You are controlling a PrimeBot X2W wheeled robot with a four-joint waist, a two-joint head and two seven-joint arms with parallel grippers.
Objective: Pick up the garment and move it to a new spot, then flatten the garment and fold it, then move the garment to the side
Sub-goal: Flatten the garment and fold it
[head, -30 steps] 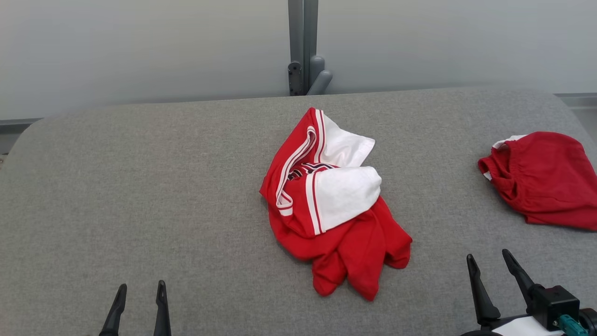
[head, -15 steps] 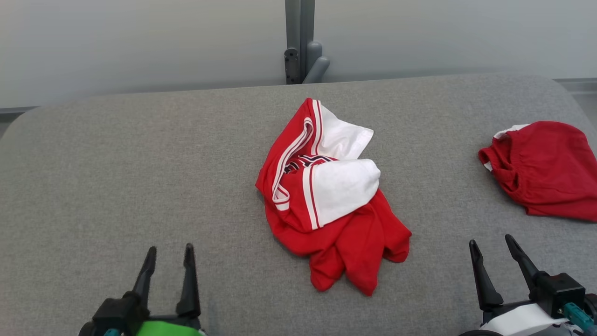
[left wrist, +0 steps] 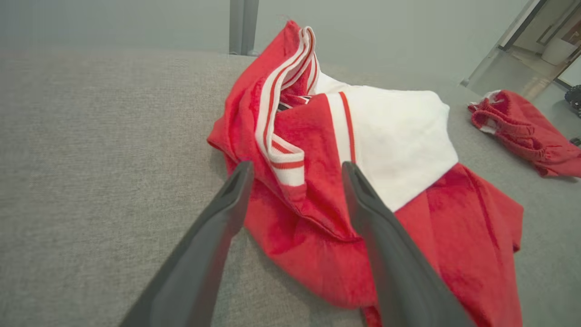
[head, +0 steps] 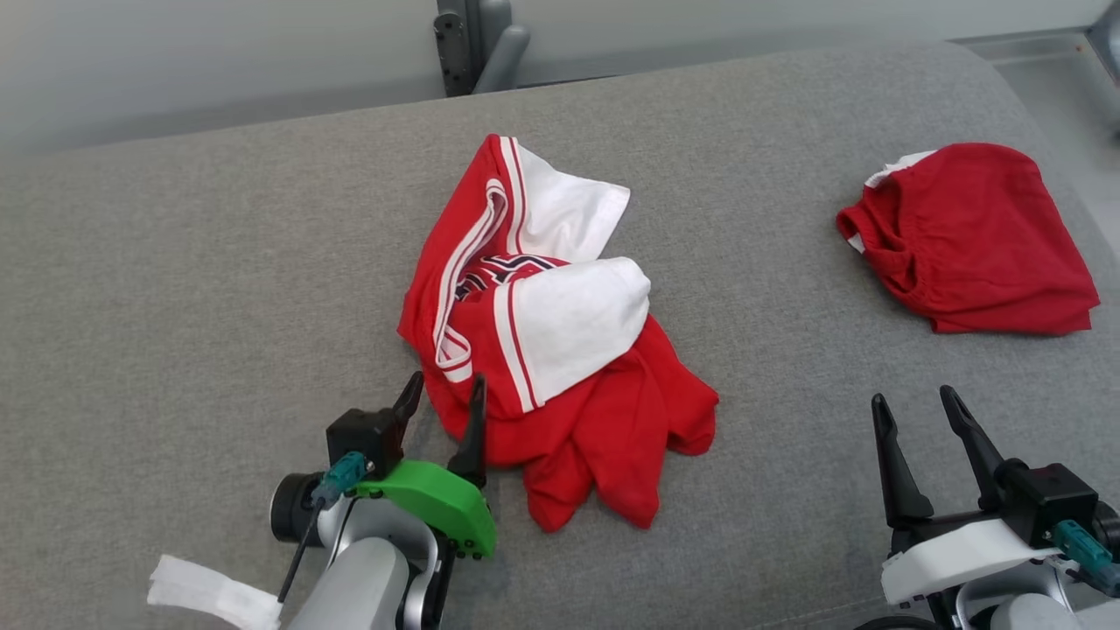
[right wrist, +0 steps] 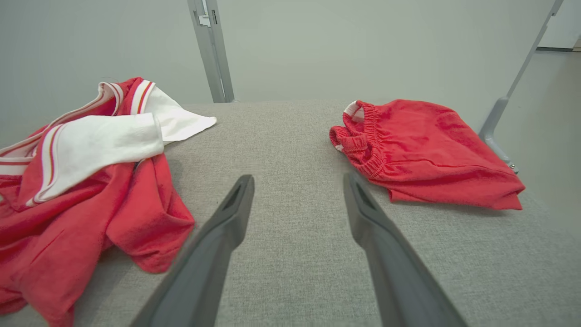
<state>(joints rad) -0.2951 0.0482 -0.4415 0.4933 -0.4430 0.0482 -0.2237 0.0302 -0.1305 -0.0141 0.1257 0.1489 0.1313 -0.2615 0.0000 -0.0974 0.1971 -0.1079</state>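
Two pieces of red clothing lie in front of you on a grey fabric-covered surface with a fine woven texture and rounded far corners. Its left stretch is bare. Your left gripper, with a green cover on its wrist, has its fingers spread wide and holds nothing. It sits at the near-left edge of the garment. In the left wrist view one finger is over grey fabric just beside the hem and the other over red cloth, but you cannot tell whether either touches. The garment is a crumpled red top with white sleeves and red-and-white striped trim, bunched in a heap at the middle of the surface. Beyond the far edge a plain pale wall runs across, with a grey metal post standing against it slightly left of centre. Your right gripper is at the near right over bare fabric, its fingers also wide apart with nothing between them, well clear of both pieces. At the far right lie red shorts with an elastic waistband, near the surface's edge, and pale grey floor shows past that corner.
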